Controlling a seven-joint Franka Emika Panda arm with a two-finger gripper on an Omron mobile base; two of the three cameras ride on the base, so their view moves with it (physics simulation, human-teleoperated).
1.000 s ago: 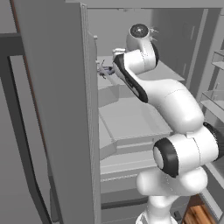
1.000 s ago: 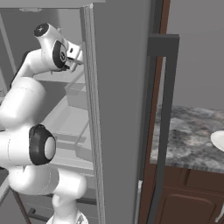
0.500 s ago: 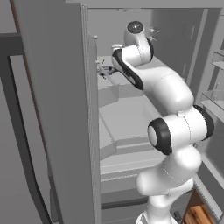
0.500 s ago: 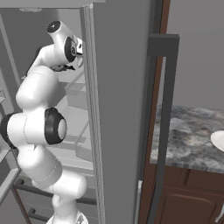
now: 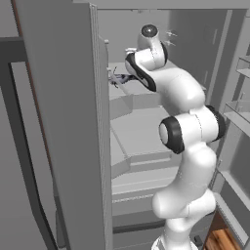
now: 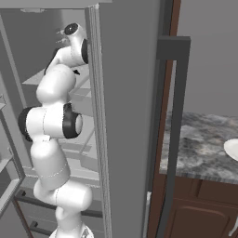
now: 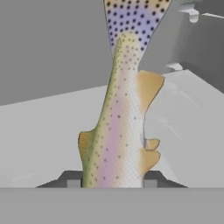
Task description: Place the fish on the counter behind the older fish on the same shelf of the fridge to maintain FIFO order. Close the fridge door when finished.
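Note:
The olive-tan spotted fish (image 7: 117, 131) runs up the middle of the hand view, pinched at its lower end by my gripper (image 7: 112, 182), which is shut on it. Its tail points away from me, over a pale grey shelf (image 7: 39, 131) inside the fridge. In the left base view my gripper (image 5: 117, 78) reaches deep into the open fridge (image 5: 146, 122) at upper-shelf height, close behind the open left door. The shelf (image 5: 128, 91) lies just below it. The older dark fish is on the shelf, left of and below my hand. The grey marbled counter (image 6: 204, 146) lies to the right of the fridge.
The open left door (image 5: 63, 127) stands close to my arm's left. The right door (image 6: 128, 116) with its dark bar handle (image 6: 172, 130) blocks the right base view of my hand. A white plate (image 6: 232, 148) sits on the counter. Door bins (image 5: 239, 112) are at right.
My elbow and upper links have swung upright and closer to the fridge. The gripper has stayed near the same shelf spot, still holding the fish.

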